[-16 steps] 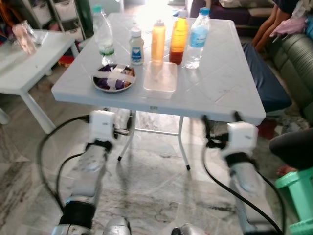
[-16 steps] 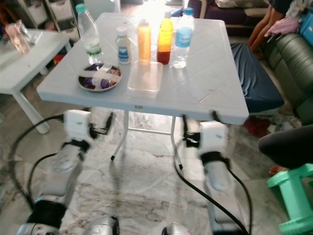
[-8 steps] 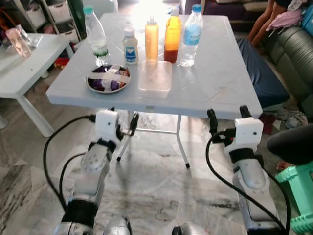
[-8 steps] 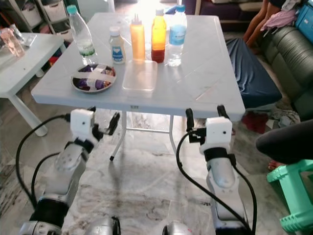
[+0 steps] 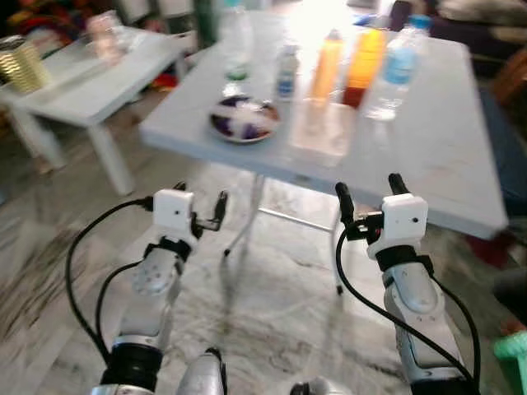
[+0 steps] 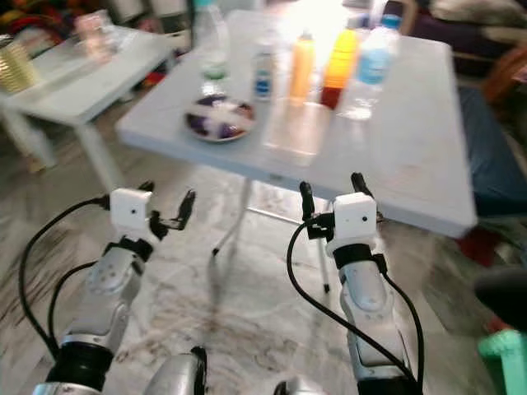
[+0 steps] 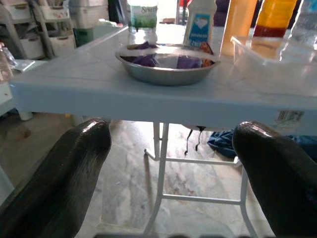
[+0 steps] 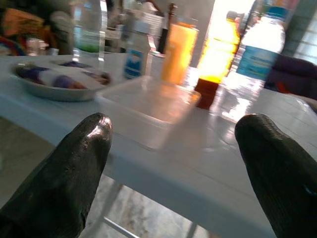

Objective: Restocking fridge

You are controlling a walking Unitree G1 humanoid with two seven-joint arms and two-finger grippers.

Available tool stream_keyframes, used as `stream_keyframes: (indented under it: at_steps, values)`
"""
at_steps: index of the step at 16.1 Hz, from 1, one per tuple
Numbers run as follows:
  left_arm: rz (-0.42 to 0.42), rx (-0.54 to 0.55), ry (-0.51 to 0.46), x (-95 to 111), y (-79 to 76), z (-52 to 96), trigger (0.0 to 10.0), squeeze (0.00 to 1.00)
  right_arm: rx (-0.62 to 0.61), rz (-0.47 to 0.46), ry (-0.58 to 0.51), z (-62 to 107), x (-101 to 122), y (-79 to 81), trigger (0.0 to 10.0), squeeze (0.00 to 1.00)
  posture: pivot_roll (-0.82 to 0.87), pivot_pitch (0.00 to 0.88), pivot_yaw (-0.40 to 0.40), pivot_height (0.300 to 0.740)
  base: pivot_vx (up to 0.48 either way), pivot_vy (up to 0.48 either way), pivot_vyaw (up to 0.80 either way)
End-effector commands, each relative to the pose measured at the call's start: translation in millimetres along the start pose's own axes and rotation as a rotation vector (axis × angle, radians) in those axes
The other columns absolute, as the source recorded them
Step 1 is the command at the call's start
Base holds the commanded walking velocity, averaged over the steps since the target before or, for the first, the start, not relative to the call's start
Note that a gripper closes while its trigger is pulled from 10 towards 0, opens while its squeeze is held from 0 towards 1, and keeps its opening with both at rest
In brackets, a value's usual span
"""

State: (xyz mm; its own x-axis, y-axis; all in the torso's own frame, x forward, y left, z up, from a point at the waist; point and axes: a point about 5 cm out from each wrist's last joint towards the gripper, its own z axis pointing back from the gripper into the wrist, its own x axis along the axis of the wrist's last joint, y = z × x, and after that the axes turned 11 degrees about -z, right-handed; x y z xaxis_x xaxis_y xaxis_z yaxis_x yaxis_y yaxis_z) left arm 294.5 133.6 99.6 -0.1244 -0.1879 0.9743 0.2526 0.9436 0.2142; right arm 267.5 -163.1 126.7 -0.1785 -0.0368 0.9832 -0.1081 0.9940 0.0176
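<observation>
Both the left gripper (image 5: pixel 200 212) and right gripper (image 5: pixel 367 193) are held wide apart and empty in front of the table (image 5: pixel 461 177) edge, ready for reaching; the bottles (image 5: pixel 363 58) stand ahead, well beyond both

We see strong daylight pouring in from beyond the far end of the bench (image 5: pixel 428 164), blowing out to white glare behind the orange bottles (image 5: pixel 362 58) in both eye views, which are smeared with motion blur throughout. In the right wrist view the backlit bottles glow and the clear container (image 8: pixel 148 106) is soft, while the left wrist view is sharper, evenly lit, its near black fingers (image 7: pixel 59 178) blurred with sheen.
</observation>
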Motion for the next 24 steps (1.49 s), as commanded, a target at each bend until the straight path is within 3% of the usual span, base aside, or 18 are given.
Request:
stream_keyframes:
  at_steps: [1,7,13,18,20,22,24]
  values:
    - [-0.006,0.007,-0.003,1,3.4,1.2,10.0,0.00,0.007,-0.007,0.004,-1.1,0,0.3,10.0,0.00,0.01,0.097,-0.019,0.740,0.000,0.000,0.74]
    - [-0.009,-0.004,-0.019,5,2.5,-1.1,10.0,0.00,0.007,-0.027,0.002,-3.7,0,1.0,10.0,0.00,0.02,0.091,-0.025,0.740,0.290,0.000,0.35]
    - [0.002,-0.006,-0.025,5,0.2,-1.3,10.0,0.00,0.020,-0.025,0.003,-7.1,0,1.8,10.0,0.00,0.02,0.087,-0.038,0.740,0.379,0.000,-0.75]
    - [0.004,-0.002,-0.024,4,0.3,-0.5,10.0,0.00,0.039,-0.014,-0.002,-8.2,0,5.1,10.0,0.00,0.02,0.083,-0.043,0.740,0.341,0.000,0.00]
    - [-0.036,-0.016,0.001,0,10.3,1.5,10.0,0.00,0.047,-0.021,-0.005,-9.0,1,5.8,10.0,0.00,0.03,0.085,-0.046,0.740,0.000,0.000,0.00]
    - [-0.060,0.032,0.024,-3,37.9,6.3,10.0,0.00,0.056,-0.030,-0.004,-11.8,2,6.4,10.0,0.00,0.04,0.089,-0.045,0.740,0.000,0.000,0.00]
    - [-0.071,0.064,0.022,-1,51.2,10.5,10.0,0.00,0.058,-0.058,0.008,-17.2,3,4.1,10.0,0.00,0.04,0.094,-0.044,0.740,0.000,0.000,0.00]
